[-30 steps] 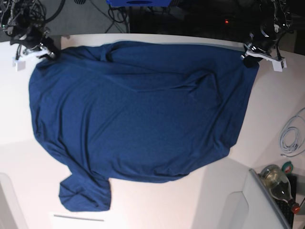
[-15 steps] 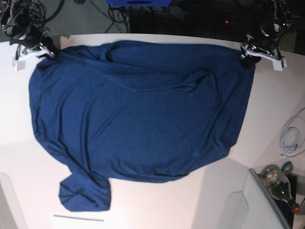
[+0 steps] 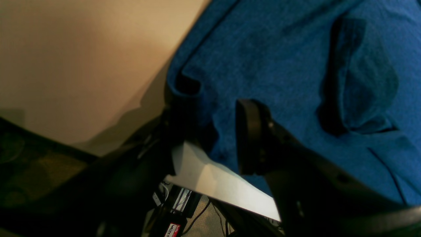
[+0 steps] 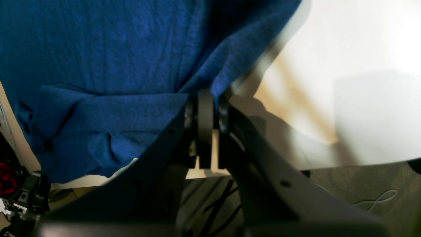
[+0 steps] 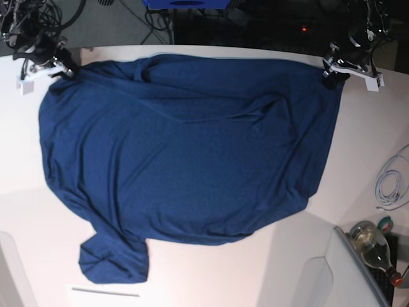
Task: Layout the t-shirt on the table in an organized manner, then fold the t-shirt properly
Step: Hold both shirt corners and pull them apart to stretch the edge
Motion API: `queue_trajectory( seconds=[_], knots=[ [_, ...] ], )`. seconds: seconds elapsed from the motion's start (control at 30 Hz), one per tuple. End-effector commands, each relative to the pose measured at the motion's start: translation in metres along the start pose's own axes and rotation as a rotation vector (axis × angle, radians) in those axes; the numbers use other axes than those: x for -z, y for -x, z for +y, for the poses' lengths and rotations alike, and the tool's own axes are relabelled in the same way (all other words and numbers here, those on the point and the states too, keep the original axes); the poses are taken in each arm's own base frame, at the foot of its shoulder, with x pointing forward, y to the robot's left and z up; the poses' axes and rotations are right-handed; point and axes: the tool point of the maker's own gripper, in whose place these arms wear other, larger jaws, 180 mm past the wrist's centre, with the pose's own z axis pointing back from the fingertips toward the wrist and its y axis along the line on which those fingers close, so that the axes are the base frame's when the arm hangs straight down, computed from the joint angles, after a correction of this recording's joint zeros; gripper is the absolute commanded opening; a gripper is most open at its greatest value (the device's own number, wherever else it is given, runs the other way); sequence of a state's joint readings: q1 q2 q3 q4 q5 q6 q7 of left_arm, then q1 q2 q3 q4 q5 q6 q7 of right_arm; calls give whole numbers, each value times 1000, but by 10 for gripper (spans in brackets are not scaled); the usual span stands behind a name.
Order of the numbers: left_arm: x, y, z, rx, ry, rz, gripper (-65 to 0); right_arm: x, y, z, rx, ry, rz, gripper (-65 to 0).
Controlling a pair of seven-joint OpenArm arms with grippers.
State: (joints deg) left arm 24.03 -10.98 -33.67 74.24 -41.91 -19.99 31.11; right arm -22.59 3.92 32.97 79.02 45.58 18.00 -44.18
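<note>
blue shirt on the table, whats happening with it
A two-armed robot is laying out the t-shirt on the white table. The shirt lies spread wide but wrinkled, one sleeve bunched at the near edge. The right gripper is shut on a far corner of the cloth. The left gripper stands open over the other far corner, its fingers apart around the fabric.

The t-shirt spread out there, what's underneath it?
Under the t-shirt is the white table, bare around the cloth's edges. Whatever lies on the tabletop beneath the cloth is covered and cannot be seen.
</note>
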Motion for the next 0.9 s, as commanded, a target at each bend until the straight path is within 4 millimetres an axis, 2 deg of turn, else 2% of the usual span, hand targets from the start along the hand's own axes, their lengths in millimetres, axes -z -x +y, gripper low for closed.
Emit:
queue_trajectory(
  seconds=[0.0,0.07,0.1,0.13,0.2,0.33,0.4,0.63,0.77,0.87],
  knots=[
    [-4,-7,3,15,-1,-14,-406,-4,-9,1,-19,-5,-21,-650],
    [-4,-6,4,15,-2,-13,-415,-5,-10,0,-19,-3,-23,-650],
    [-4,-6,4,15,-2,-13,-446,-5,-9,0,-18,-2,-22,-650],
    [-4,-6,4,15,-2,-13,-492,-5,-9,0,-18,-2,-22,-650],
    [-5,-7,3,19,0,-14,-647,-7,-12,1,-23,1,-33,-650],
    [-9,-9,0,28,6,-20,-650,-19,-18,11,-55,-2,-65,-650],
    [-16,-10,-2,51,8,-23,-650,-21,-13,10,-8,28,-51,-650],
    [-32,-32,-22,85,8,-95,-650,-29,-17,16,42,64,-40,-650],
    [-34,-33,-23,93,9,-98,-650,-30,-17,11,80,90,-42,-650],
    [-32,-26,-17,77,-3,-82,-650,-30,-18,10,77,93,-48,-650]
  ],
)
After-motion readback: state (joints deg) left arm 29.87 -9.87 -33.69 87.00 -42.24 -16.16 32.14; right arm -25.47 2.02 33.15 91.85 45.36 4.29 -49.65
